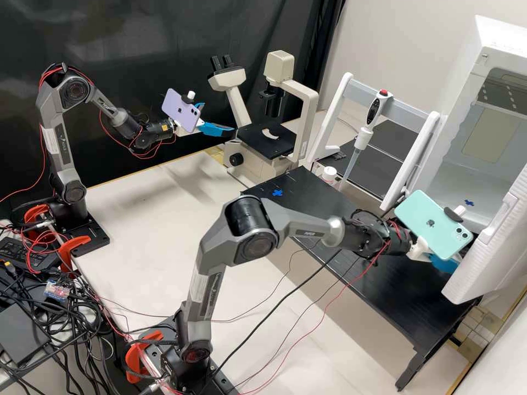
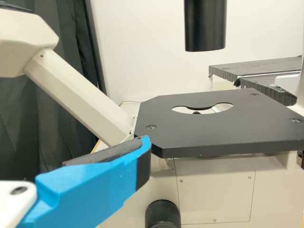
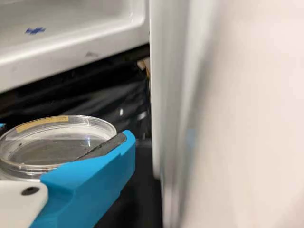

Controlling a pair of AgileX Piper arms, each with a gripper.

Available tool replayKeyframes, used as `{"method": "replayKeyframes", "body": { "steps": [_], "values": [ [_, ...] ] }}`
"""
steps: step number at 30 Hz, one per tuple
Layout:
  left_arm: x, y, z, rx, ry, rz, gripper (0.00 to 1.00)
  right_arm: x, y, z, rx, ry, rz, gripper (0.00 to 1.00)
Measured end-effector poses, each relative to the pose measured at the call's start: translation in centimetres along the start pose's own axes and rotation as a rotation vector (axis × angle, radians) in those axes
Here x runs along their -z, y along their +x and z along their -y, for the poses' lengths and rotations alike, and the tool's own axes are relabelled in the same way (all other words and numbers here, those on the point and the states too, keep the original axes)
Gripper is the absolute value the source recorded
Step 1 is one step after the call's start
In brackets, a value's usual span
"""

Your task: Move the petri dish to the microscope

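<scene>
In the high view my left gripper (image 1: 218, 124) stands open at the left side of the microscope stage (image 1: 263, 140). One blue finger of the left gripper (image 2: 95, 178) shows beside the black stage (image 2: 223, 128) in the left wrist view, where the stage's round opening holds no dish. My right gripper (image 1: 443, 264) is at the incubator's open door in the high view, partly behind a green phone. In the right wrist view the right gripper (image 3: 64, 145) is shut on the clear petri dish (image 3: 52, 145), which has a yellowish label strip on its rim.
The incubator door (image 3: 173, 114) rises close beside the right gripper. A pipette (image 1: 363, 131) hangs on a white-framed rack between microscope and incubator, near a small white-capped bottle (image 1: 329, 174). The microscope's black condenser tube (image 2: 205, 26) hangs above the stage.
</scene>
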Motion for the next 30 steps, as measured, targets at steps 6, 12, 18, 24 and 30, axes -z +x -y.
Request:
{"method": "replayKeyframes", "body": {
  "steps": [6,12,18,24,30],
  "values": [
    [0.0,0.0,0.0,0.000,0.000,0.000,1.00,-0.6,-5.5,0.6,0.036,-0.055,-0.098,0.00],
    [0.0,0.0,0.0,0.000,0.000,0.000,1.00,-1.3,-8.3,1.4,0.062,-0.082,-0.170,0.00],
    [0.0,0.0,0.0,0.000,0.000,0.000,1.00,-1.9,-11.3,2.9,0.071,-0.100,-0.201,0.00],
    [0.0,0.0,0.0,0.000,0.000,0.000,1.00,-1.5,-14.7,5.1,0.101,-0.111,-0.301,0.00],
    [0.0,0.0,0.0,0.000,0.000,0.000,1.00,-0.9,-17.9,7.9,0.191,-0.101,-0.469,0.00]
  ]
}}
